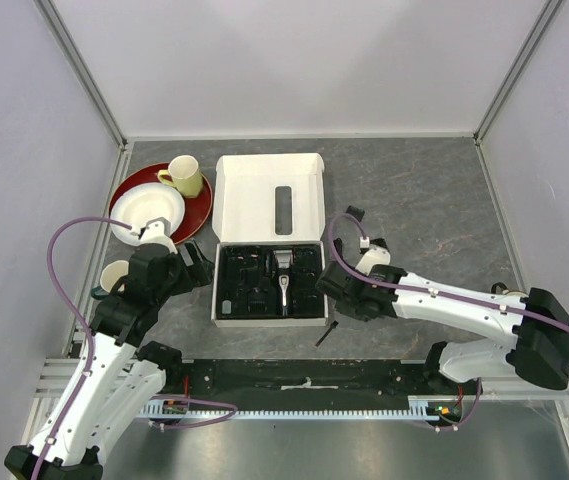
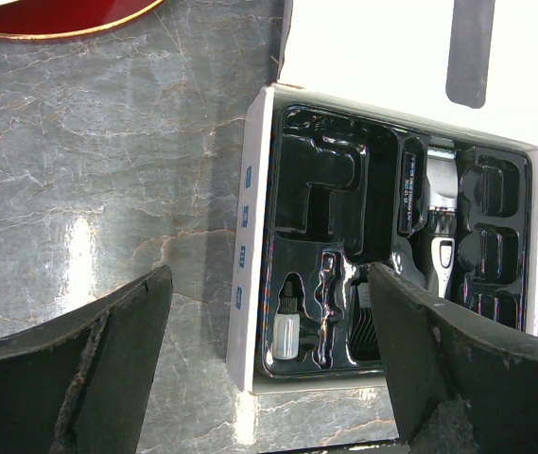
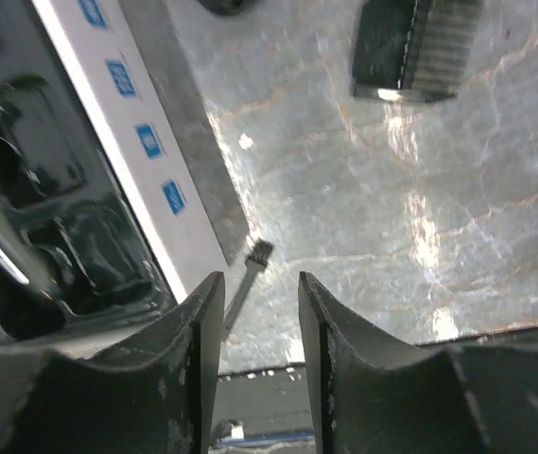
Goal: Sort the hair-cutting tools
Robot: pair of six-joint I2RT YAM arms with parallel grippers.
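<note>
The box (image 1: 254, 200) lies open in the middle of the surface (image 1: 414, 200), its white lid folded back and its black tray (image 2: 335, 189) facing up. The black-and-silver clipper (image 2: 439, 218) lies in a long slot right of the tray's centre in the top view, its blade end toward the lid. A small bottle (image 2: 287, 331) with a white body stands in a pocket at the tray's near left corner. The dark shapes in the compartments beside the clipper are too dim to name.

The left gripper (image 1: 196, 268) hovers just beside the box's left wall with its jaws spread wide and nothing between them. The right gripper (image 3: 260, 279) sits low at the box's right wall. Its jaws are drawn to a narrow gap and are also empty.

The thin black brush (image 3: 250, 274) lies on the surface just outside the box's right wall. In the right wrist view it is under the gap between the fingers, bristle end pointing away from the arm. Two black comb attachments rest on the surface farther out, well apart from the brush.

At the far left of the surface stands a red plate (image 1: 199, 205) carrying a white bowl (image 1: 146, 212) and a yellowish mug (image 1: 184, 176). A cup (image 1: 114, 275) stands near the left arm.
</note>
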